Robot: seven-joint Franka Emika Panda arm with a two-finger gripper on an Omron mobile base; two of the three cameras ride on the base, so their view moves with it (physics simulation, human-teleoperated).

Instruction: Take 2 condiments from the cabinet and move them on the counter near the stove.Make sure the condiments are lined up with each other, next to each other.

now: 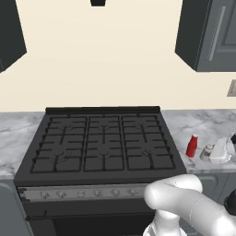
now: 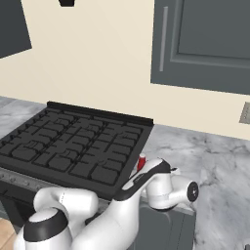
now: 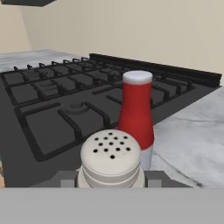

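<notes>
Evidently the short pale beige shaker jar (image 3: pixel 110 159) is gripped by the gripper (image 3: pixel 111 180) just beside the slim red squeeze bottle (image 3: pixel 137 114) on the marble counter (image 1: pixel 203 126) right of the black gas stove (image 1: pixel 101 143), so release in line is judged next.

A plain cream wall (image 1: pixel 115 55) ran behind the cooking area, bare across most of its width. High on that wall, at the top edge of the left base view, sat a small dark block (image 1: pixel 97 2), cut off by the frame; the same block (image 2: pixel 67 2) showed at the top of the right base view. A dark grey upper unit (image 1: pixel 10 34) hung at the far left, only its corner visible. Low on the wall at the right edge was a pale grey wall plate (image 1: pixel 232 88), also seen in the right base view (image 2: pixel 245 113), its details too small to make out.
</notes>
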